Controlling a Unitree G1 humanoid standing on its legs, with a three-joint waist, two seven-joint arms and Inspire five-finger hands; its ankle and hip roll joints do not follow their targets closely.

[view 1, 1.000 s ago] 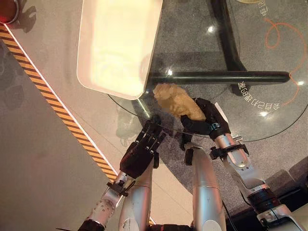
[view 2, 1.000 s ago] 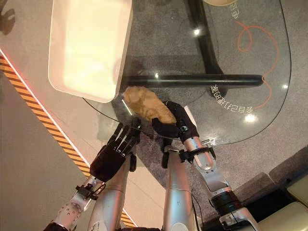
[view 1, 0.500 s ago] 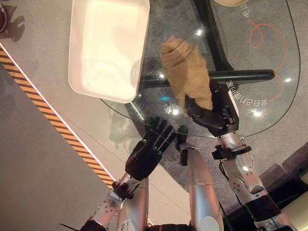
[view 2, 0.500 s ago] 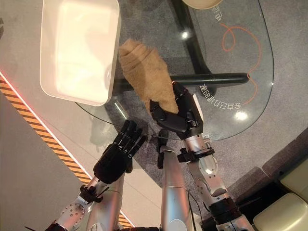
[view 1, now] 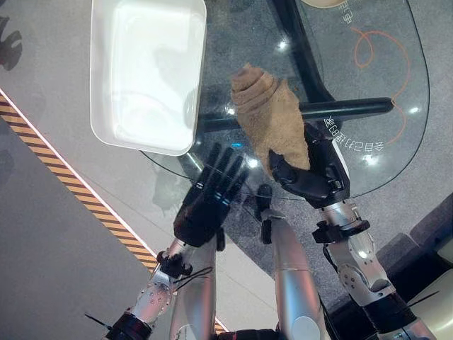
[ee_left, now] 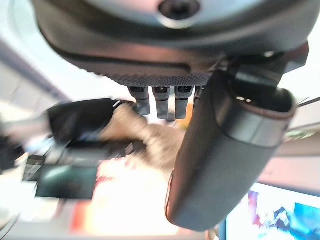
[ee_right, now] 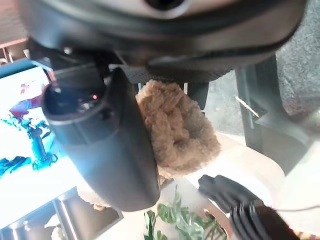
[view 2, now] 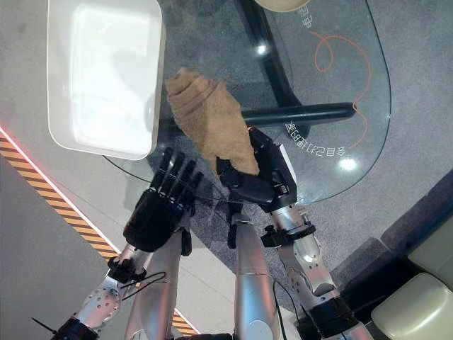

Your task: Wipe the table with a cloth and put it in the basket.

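Observation:
A tan terry cloth (view 1: 271, 122) hangs bunched above the round glass table (view 1: 396, 134), clear of the glass. My right hand (view 1: 316, 177) is shut on its lower end; its thumb (ee_right: 107, 150) presses the cloth (ee_right: 177, 130) against the palm. The cloth's free end points toward the white basket (view 1: 145, 78), which sits empty on the table's left part. My left hand (view 1: 205, 202) is open with straight fingers over the table's near edge, just left of the cloth and apart from it.
A black table leg bar (view 1: 347, 108) runs under the glass. An orange loop mark (view 1: 386, 49) lies at the far right of the table. An orange-and-black striped strip (view 1: 64, 166) crosses the floor on the left. A cream seat (view 2: 417, 312) stands at lower right.
My right hand has lifted the cloth off the glass and holds it up near the basket. My left hand has reached forward to the table edge. The camera view has shifted.

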